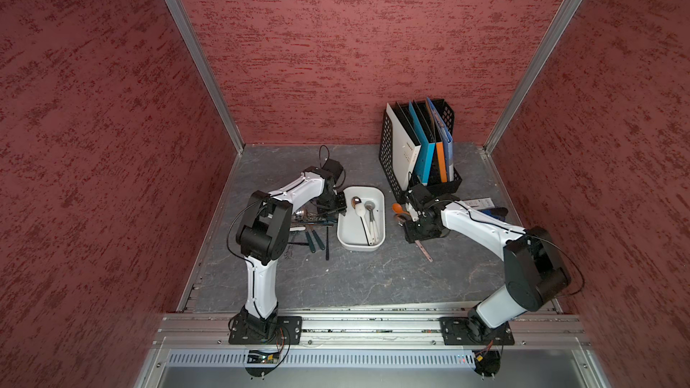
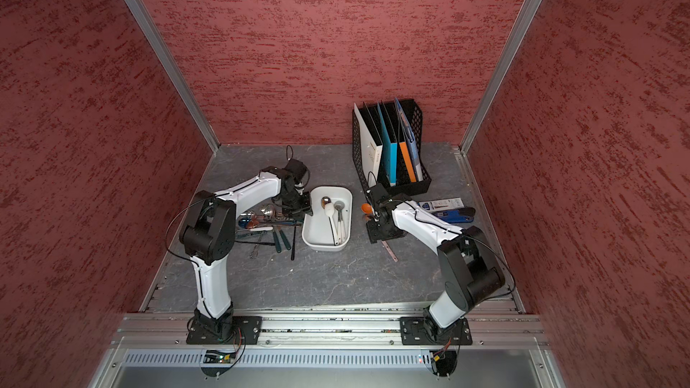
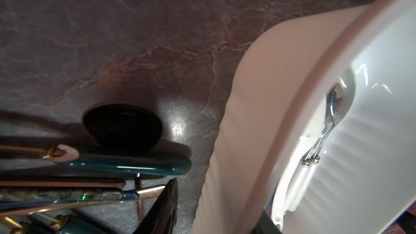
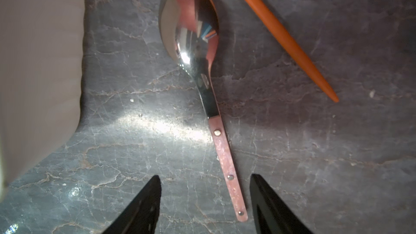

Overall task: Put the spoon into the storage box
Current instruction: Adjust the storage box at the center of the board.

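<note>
Right wrist view: the spoon [image 4: 208, 102], steel bowl and pinkish riveted handle, lies flat on the grey table [image 4: 315, 154], outside the storage box [image 4: 38, 64] and near its outer wall. The right gripper [image 4: 204, 176] stands over the handle end with its fingers [image 4: 146, 205] spread wide; the handle runs between them and neither finger touches it. An orange spoon [image 4: 276, 30] lies beside the steel bowl, on the side away from the box, its bowl just beyond the steel one's tip.

In both top views the spoon's handle tip [image 1: 425, 251] shows on the right arm's side of the box, clear of the rim [image 1: 358, 247].

The box holds several spoons [image 1: 364, 218] lying lengthwise.

The left gripper [image 1: 336, 207] sits at the box's opposite long wall. Left wrist view: one finger [image 3: 164, 203] shows outside that wall and a dark part shows beyond it; whether the fingers pinch the wall or merely straddle it, I cannot tell.

A heap of cutlery [image 1: 313, 225] lies against that same side of the box. A black file rack [image 1: 418, 151] stands behind the box.
</note>
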Robot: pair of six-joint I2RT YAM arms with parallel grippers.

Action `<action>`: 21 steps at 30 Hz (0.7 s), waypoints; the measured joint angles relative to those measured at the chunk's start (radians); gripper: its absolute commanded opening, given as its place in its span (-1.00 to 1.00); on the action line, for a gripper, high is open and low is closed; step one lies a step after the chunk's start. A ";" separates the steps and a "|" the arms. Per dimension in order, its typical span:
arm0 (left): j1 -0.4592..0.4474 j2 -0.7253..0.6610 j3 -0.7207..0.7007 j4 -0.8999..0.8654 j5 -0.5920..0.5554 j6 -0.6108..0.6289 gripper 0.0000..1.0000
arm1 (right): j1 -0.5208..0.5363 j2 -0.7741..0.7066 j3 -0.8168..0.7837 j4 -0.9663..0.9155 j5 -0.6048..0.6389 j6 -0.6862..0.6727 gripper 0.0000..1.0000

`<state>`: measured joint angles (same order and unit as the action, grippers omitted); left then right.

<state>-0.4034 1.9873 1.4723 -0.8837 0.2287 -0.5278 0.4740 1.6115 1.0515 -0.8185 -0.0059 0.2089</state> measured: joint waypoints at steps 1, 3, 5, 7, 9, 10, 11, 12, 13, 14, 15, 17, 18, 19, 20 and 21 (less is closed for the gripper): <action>0.000 -0.006 -0.010 0.005 0.003 -0.006 -0.13 | -0.003 0.013 0.000 0.008 -0.001 0.000 0.29; 0.002 -0.018 -0.023 0.013 0.007 -0.012 -0.13 | -0.006 0.037 0.000 0.021 -0.005 -0.001 0.28; 0.002 -0.027 -0.028 0.018 0.011 -0.018 -0.13 | -0.007 0.055 -0.001 0.033 -0.013 -0.001 0.27; 0.001 -0.034 -0.028 0.023 0.014 -0.018 -0.09 | -0.008 0.068 -0.001 0.043 -0.021 -0.001 0.26; -0.001 -0.044 -0.028 0.025 0.017 -0.016 -0.04 | -0.008 0.080 -0.001 0.051 -0.032 -0.002 0.25; -0.003 -0.051 -0.028 0.025 0.018 -0.013 0.00 | -0.009 0.086 -0.002 0.054 -0.037 -0.001 0.25; -0.004 -0.058 -0.028 0.024 0.018 -0.009 0.03 | -0.010 0.092 -0.002 0.057 -0.040 -0.001 0.23; -0.006 -0.069 -0.028 0.023 0.018 -0.003 0.07 | -0.011 0.097 -0.002 0.059 -0.043 -0.002 0.22; -0.010 -0.082 -0.028 0.022 0.019 0.005 0.09 | -0.011 0.101 -0.002 0.061 -0.046 -0.001 0.20; -0.013 -0.093 -0.028 0.021 0.021 0.011 0.12 | -0.012 0.104 -0.002 0.062 -0.047 0.000 0.18; -0.016 -0.108 -0.028 0.020 0.024 0.018 0.14 | -0.013 0.108 -0.002 0.063 -0.049 0.000 0.16; -0.019 -0.139 -0.028 0.017 0.029 0.034 0.17 | -0.013 0.113 -0.003 0.064 -0.054 0.000 0.10; -0.021 -0.158 -0.028 0.013 0.031 0.044 0.18 | -0.013 0.117 -0.004 0.064 -0.056 0.001 0.08; -0.021 -0.177 -0.028 0.009 0.032 0.053 0.18 | -0.013 0.121 -0.004 0.064 -0.057 0.001 0.05; -0.021 -0.193 -0.028 0.005 0.032 0.059 0.19 | -0.013 0.125 -0.005 0.064 -0.058 0.002 0.01; -0.021 -0.214 -0.028 0.001 0.029 0.066 0.20 | -0.013 0.129 -0.006 0.064 -0.060 0.003 -0.01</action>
<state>-0.4248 1.7733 1.4441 -0.8829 0.2577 -0.4618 0.4606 1.7405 1.0454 -0.7544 -0.0654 0.2123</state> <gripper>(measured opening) 0.593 0.520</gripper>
